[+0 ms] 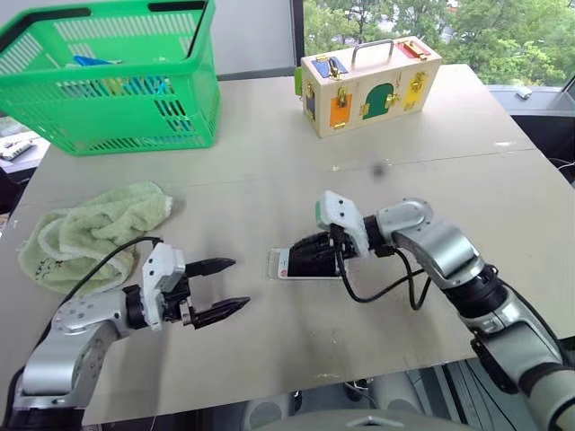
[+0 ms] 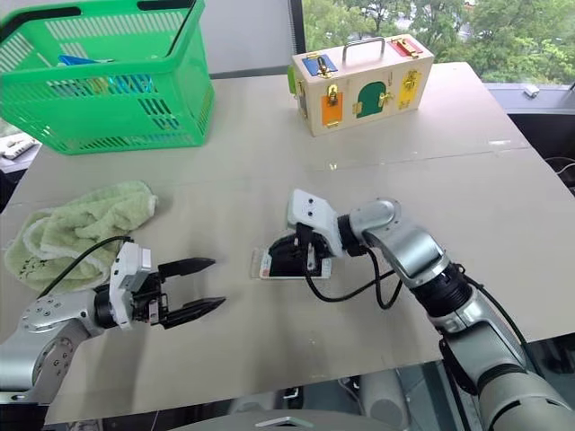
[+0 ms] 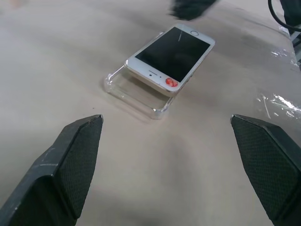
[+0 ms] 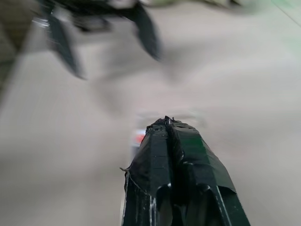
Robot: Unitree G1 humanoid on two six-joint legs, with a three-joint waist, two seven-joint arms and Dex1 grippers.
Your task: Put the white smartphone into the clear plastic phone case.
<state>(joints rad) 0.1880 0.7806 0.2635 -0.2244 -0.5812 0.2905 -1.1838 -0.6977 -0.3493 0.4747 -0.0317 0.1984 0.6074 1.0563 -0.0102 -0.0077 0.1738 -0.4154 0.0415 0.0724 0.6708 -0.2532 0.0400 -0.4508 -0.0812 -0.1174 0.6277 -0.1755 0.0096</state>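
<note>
The white smartphone (image 3: 170,53) lies screen-up, partly in the clear plastic phone case (image 3: 136,92), one end riding over its rim. The phone looks rigid, slick and light; the case thin, flexible and likely to slide on the tabletop (image 1: 269,171). Press its long edges. Over the phone, the right tool (image 1: 310,256) is pressed together; beside the case, the left tool (image 1: 220,287) is spread, empty.

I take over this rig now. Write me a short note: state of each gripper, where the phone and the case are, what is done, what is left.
Left gripper: jaws open, empty, hovering beside the phone.
Right gripper: jaws shut, holding nothing, tips over the white smartphone.
Phone: screen up, lying partly in the clear plastic phone case at table centre; one end of the case is uncovered.
Done: phone laid onto case.
Left: slide and press it fully in.
</note>
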